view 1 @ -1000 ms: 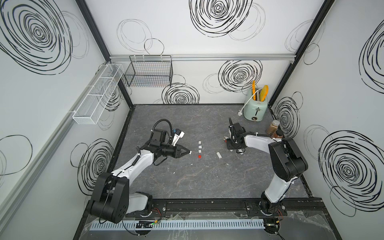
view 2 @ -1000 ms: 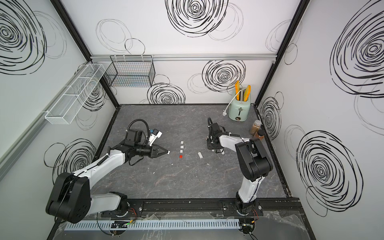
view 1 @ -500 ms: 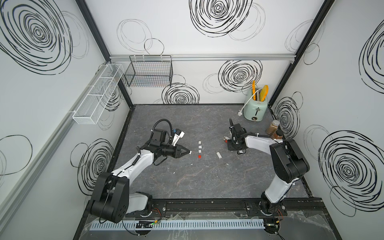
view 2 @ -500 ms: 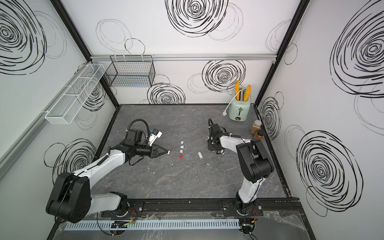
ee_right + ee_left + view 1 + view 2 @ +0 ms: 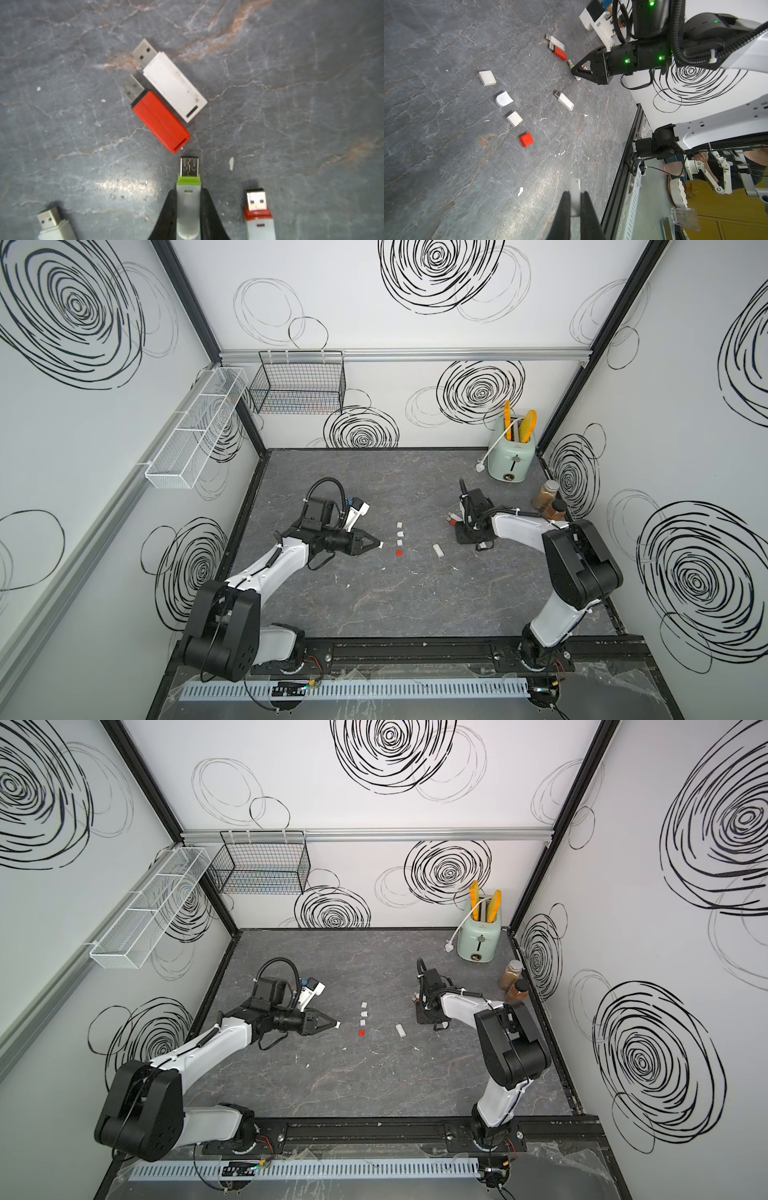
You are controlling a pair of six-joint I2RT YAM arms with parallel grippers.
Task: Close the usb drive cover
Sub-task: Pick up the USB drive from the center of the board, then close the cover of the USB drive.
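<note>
Grey table (image 5: pixel 374 601) inside a walled cell. The left arm (image 5: pixel 266 572) reaches in from the near left corner, the right arm (image 5: pixel 519 531) from the near right. A toaster (image 5: pixel 511 456) stands in the far right corner, with two jars (image 5: pixel 545 497) just along the right wall from it.

Left gripper (image 5: pixel 575 194): jaws clamped on a held cap (image 5: pixel 575 185), white, poking out past the tips, above the table.

Right gripper (image 5: pixel 188 193): jaws clamped on the green drive (image 5: pixel 188 207), its plug bare, cover off. It is low at the table; lifted or resting, cannot tell.

Ahead of that plug a red drive (image 5: pixel 161 122) and a white drive (image 5: pixel 174 87) lie side by side, touching, plugs bare. A red-collar drive (image 5: pixel 258 216) lies just beside the green one, apart. A lone drive (image 5: pixel 563 100) lies between the grippers.

Loose on the table, in a row near the left gripper's tips: square cap (image 5: pixel 487 78), round cap (image 5: pixel 504 99), small cap (image 5: pixel 514 118), red cap (image 5: pixel 527 140).
</note>
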